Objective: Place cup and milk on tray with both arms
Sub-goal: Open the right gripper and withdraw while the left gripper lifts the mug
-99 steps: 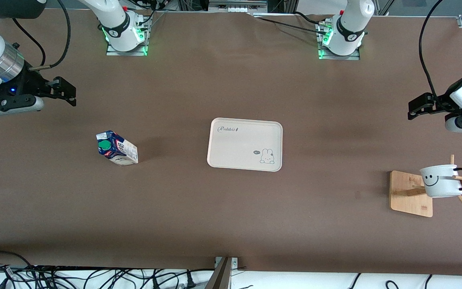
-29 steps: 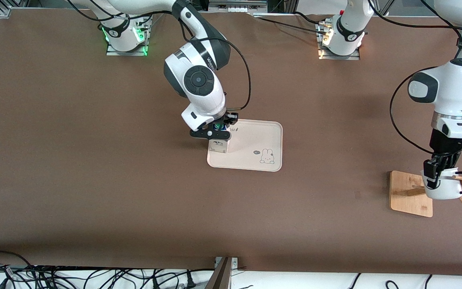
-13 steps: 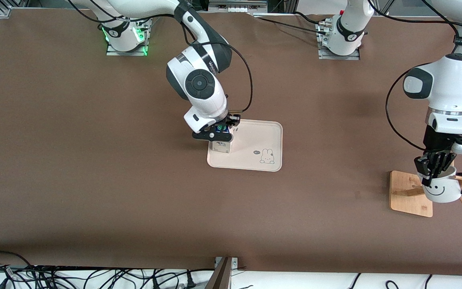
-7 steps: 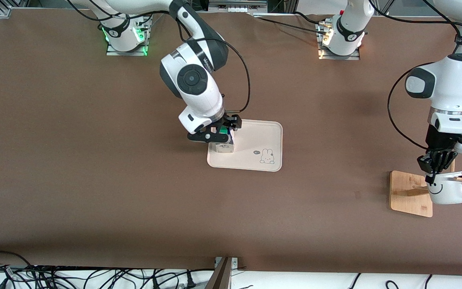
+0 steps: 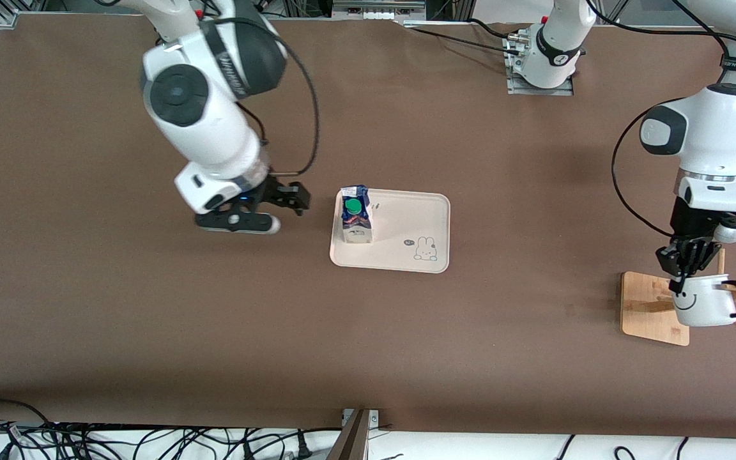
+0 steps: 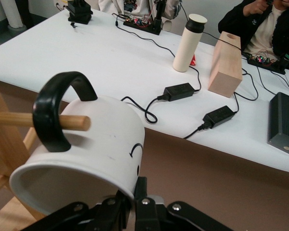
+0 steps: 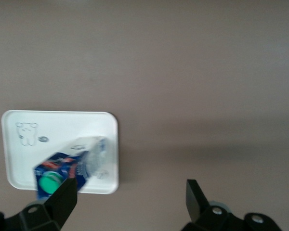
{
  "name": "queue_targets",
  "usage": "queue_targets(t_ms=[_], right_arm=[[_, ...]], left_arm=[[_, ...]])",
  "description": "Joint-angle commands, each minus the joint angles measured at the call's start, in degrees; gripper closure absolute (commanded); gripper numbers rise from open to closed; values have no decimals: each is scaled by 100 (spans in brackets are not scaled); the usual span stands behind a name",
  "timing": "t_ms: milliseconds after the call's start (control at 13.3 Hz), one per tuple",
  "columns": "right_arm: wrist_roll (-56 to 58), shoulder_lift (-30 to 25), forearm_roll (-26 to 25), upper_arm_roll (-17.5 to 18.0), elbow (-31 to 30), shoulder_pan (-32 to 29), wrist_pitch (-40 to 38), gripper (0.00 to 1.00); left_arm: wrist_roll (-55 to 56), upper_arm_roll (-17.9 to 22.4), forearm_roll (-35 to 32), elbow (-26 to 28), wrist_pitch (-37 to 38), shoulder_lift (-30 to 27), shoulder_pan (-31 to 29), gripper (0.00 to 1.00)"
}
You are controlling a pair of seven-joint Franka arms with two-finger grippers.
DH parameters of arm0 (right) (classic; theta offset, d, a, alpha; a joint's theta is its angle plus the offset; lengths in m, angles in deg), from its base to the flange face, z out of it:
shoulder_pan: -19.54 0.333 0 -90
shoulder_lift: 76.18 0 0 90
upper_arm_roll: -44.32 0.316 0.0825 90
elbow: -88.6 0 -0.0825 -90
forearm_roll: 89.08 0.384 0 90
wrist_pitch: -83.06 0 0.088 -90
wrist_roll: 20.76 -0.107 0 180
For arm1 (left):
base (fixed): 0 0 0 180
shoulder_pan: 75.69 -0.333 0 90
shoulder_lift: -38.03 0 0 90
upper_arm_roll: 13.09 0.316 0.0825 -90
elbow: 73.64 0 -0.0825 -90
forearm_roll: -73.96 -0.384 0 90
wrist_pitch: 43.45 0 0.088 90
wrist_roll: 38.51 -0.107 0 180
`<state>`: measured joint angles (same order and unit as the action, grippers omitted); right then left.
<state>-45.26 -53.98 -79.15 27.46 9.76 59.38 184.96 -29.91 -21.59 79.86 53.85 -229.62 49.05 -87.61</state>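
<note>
The milk [image 5: 355, 217] stands upright on the tray [image 5: 409, 233], at the tray's end toward the right arm. My right gripper [image 5: 298, 198] is open and empty over the bare table beside the tray. In the right wrist view the gripper [image 7: 130, 197] shows its jaws wide apart, with the milk [image 7: 70, 166] on the tray [image 7: 67, 126] past one finger. My left gripper [image 5: 680, 275] is shut on the rim of the cup [image 5: 703, 301]. The cup [image 6: 91, 149] lies on its side with its handle [image 6: 53, 115] hooked over a wooden peg [image 6: 62, 121]; my left gripper [image 6: 135, 204] pinches its rim.
The wooden rack base [image 5: 646, 310] lies under the cup near the left arm's end of the table, its pegs sticking out. Cables [image 5: 151, 441] run along the table's near edge. The left wrist view shows a white bench [image 6: 135, 62] with a bottle, a block and power adapters.
My right gripper has let go of the milk and drawn away toward the right arm's end of the table. The milk now stands alone on the tray. My left gripper stays on the cup's rim.
</note>
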Motion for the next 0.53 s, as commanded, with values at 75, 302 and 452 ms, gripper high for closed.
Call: queue_targets(t_ms=[75,302,452], right_arm=[[964,-584,238,-659,-139,6,-941,0],[1159,-1312,28,-687,-708,-299,-1190,0],[1298,-2023,-516,694,-1306,-1716,-1172,0]], left_arm=[[-130,-362,69,-84,931,-450,14,100],[-130,-398,61,-294,1765,-722,14,100],[-130,-529,52,-697,2913,-758,14,100]])
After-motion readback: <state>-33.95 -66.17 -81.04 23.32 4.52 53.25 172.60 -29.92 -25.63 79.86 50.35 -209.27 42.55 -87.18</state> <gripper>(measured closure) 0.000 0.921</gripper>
